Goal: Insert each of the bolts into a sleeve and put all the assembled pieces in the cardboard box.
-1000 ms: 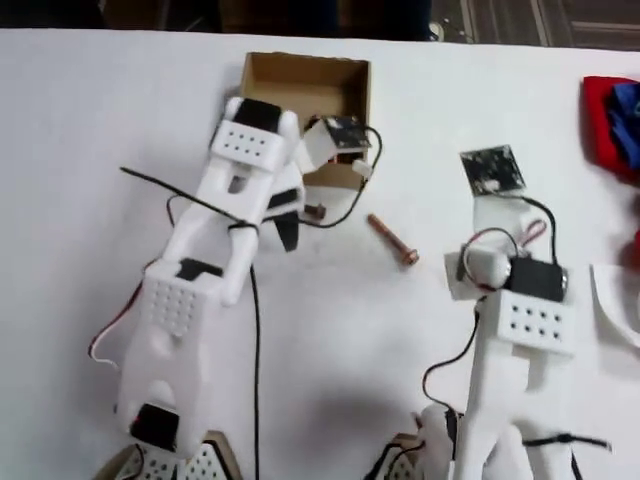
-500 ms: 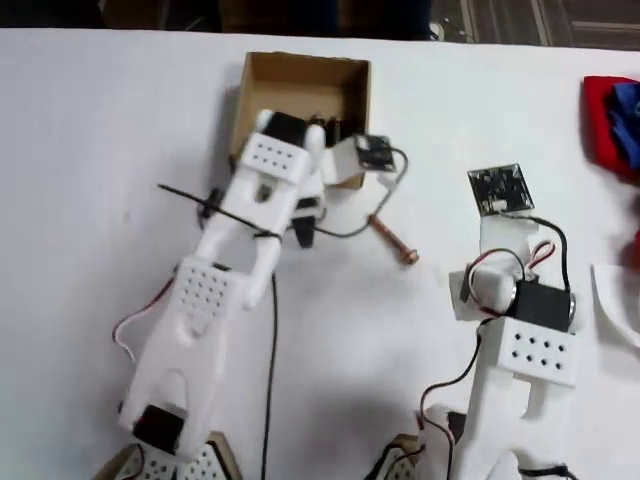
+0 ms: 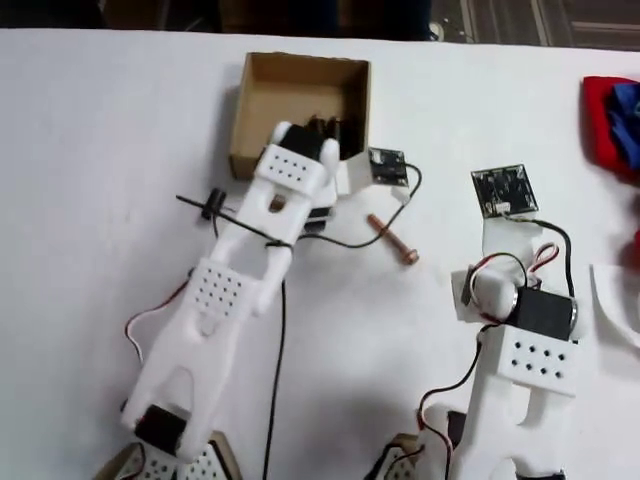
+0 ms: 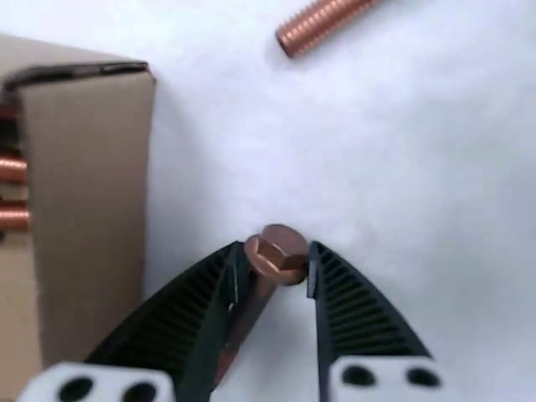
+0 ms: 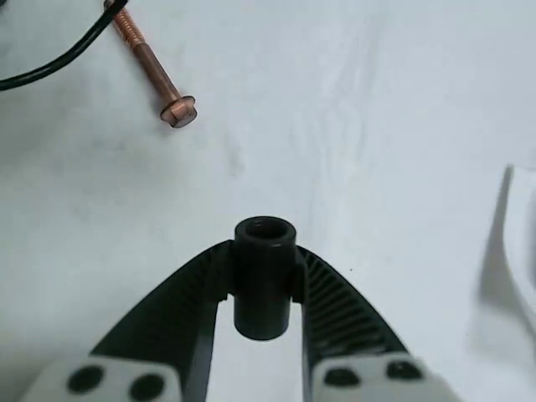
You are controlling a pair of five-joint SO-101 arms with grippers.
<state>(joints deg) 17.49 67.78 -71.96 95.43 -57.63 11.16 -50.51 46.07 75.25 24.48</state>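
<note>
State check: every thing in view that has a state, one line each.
left hand, shut on held bolt
right hand, shut on sleeve, bore empty
loose bolt, lying flat on table, no sleeve
cardboard box, upright, top open

Clamped in the gripper, a copper bolt: hex head poking out between the tips of the black ribbed fingers, shank running back between them. Just beside the gripper, a cardboard box, one corner and an outer wall toward the camera. Inside the box, at the frame edge, two copper ends, mostly cut off. Farther out on the white table, apart from the box, the threaded end of a second bolt, lying flat.
</note>
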